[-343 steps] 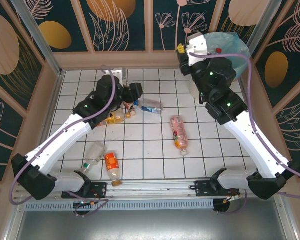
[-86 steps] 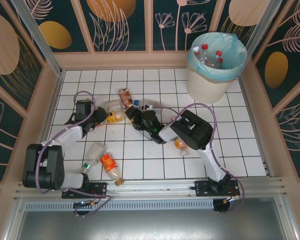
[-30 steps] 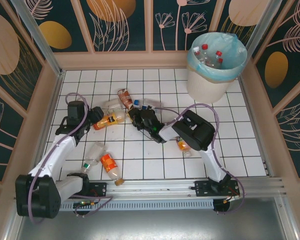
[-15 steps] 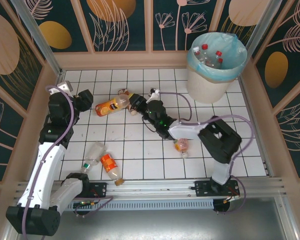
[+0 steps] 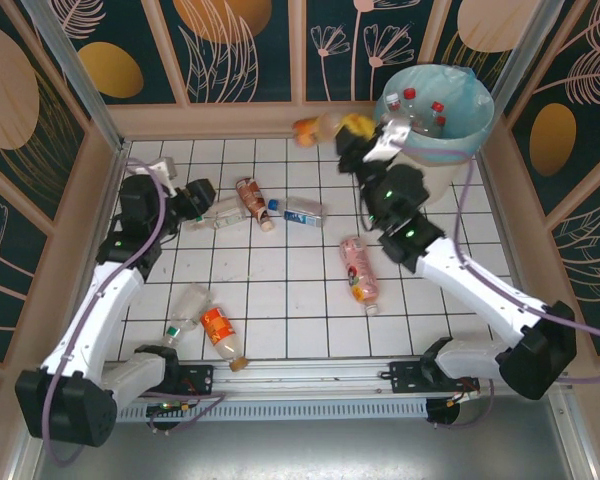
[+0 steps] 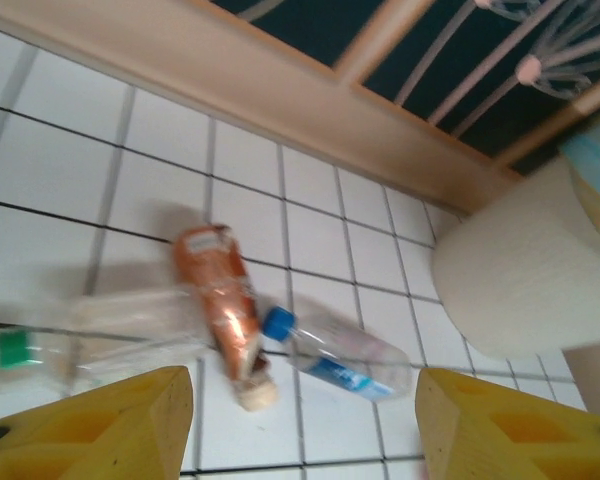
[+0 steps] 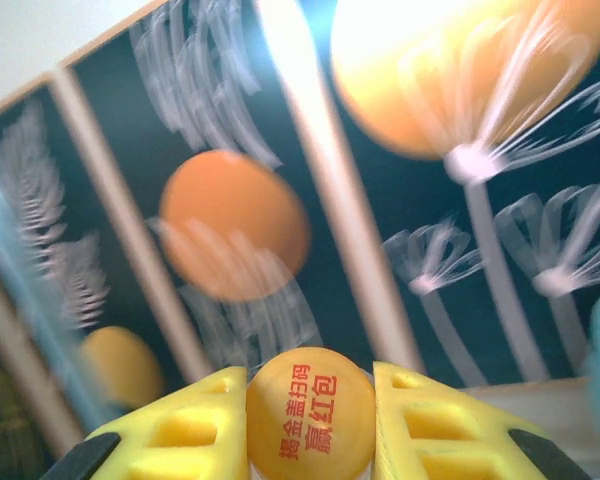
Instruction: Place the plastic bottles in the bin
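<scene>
**Orange bottle held beside the bin**

An orange bottle (image 5: 312,128) is clamped in the right gripper (image 7: 311,405), raised just left of the bin (image 5: 420,175). The left gripper (image 6: 305,425) is spread, with nothing held. On the white tiled floor (image 5: 280,290), other bottles (image 5: 360,268) are scattered, enclosed by dark floral wall panels (image 5: 250,45).

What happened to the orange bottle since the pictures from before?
The left pincer is not holding the orange bottle and now stands open. The right pincer took hold of it and swung it up and away towards the bin. The bin, the pink bottle and the blue-capped bottle stayed where they were.
</scene>
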Tool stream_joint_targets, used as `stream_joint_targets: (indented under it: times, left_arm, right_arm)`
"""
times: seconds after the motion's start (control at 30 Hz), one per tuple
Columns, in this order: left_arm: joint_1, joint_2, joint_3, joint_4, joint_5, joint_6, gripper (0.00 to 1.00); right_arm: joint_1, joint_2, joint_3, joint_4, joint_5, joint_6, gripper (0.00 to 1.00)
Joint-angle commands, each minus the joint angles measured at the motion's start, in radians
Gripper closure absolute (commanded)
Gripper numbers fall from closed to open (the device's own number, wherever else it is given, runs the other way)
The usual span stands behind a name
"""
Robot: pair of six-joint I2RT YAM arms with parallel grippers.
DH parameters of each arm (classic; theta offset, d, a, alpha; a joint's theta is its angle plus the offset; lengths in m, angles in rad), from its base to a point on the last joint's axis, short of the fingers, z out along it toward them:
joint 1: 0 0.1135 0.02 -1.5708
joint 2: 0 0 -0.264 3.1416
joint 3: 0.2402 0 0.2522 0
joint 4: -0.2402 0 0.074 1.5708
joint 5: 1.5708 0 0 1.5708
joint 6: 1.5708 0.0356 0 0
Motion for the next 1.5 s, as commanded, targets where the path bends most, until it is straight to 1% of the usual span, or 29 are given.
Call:
stream_joint_targets:
  times: [0.0,0.03,0.07,0.13,0.23,0.33,0.43,0.53,0.6,0.83,1.0,1.17,1.3,1.47]
  left_arm:
    - [-0.114,0.042,0.099,0.096,0.019,-0.046,0.39]
    - [-0.147,0.065,0.117,0.108,0.018,-0.060,0.39]
    - [-0.175,0.083,0.133,0.113,0.010,-0.063,0.39]
    - [-0.243,0.121,0.174,0.112,-0.026,-0.053,0.39]
    - [-0.321,0.169,0.217,0.114,-0.046,-0.051,0.39]
    - [-0.381,0.202,0.242,0.110,-0.061,-0.043,0.39]
    - [-0.416,0.215,0.244,0.102,-0.075,-0.043,0.39]
    - [-0.430,0.214,0.232,0.096,-0.089,-0.046,0.39]
    - [-0.430,0.208,0.224,0.088,-0.102,-0.050,0.39]
    - [-0.431,0.184,0.215,0.039,-0.144,-0.037,0.38]
    - [-0.431,0.204,0.225,0.001,-0.157,-0.051,0.38]
    - [-0.431,0.209,0.215,-0.032,-0.195,-0.064,0.38]
    - [-0.431,0.227,0.202,-0.030,-0.186,-0.075,0.37]
    - [-0.431,0.250,0.204,-0.032,-0.171,-0.082,0.37]
  right_arm:
    - [-0.097,-0.023,0.163,-0.183,0.091,-0.246,0.88]
    - [-0.119,-0.017,0.207,-0.213,0.107,-0.276,0.89]
    - [-0.162,-0.009,0.242,-0.233,0.118,-0.298,0.89]
    - [-0.223,0.018,0.318,-0.272,0.145,-0.341,0.89]
    - [-0.289,0.073,0.413,-0.318,0.175,-0.392,0.89]
    - [-0.350,0.153,0.516,-0.403,0.169,-0.403,0.90]
    - [-0.380,0.246,0.629,-0.512,0.164,-0.395,0.90]
    - [-0.385,0.321,0.704,-0.617,0.160,-0.363,0.90]
    - [-0.384,0.355,0.724,-0.668,0.153,-0.329,0.90]
    - [-0.381,0.423,0.706,-0.732,0.154,-0.264,0.92]
    - [-0.390,0.484,0.741,-0.831,0.155,-0.233,0.92]
    - [-0.419,0.555,0.773,-0.931,0.118,-0.188,0.92]
    - [-0.445,0.631,0.836,-1.033,0.082,-0.161,0.92]
    - [-0.467,0.693,0.861,-1.087,0.057,-0.146,0.89]
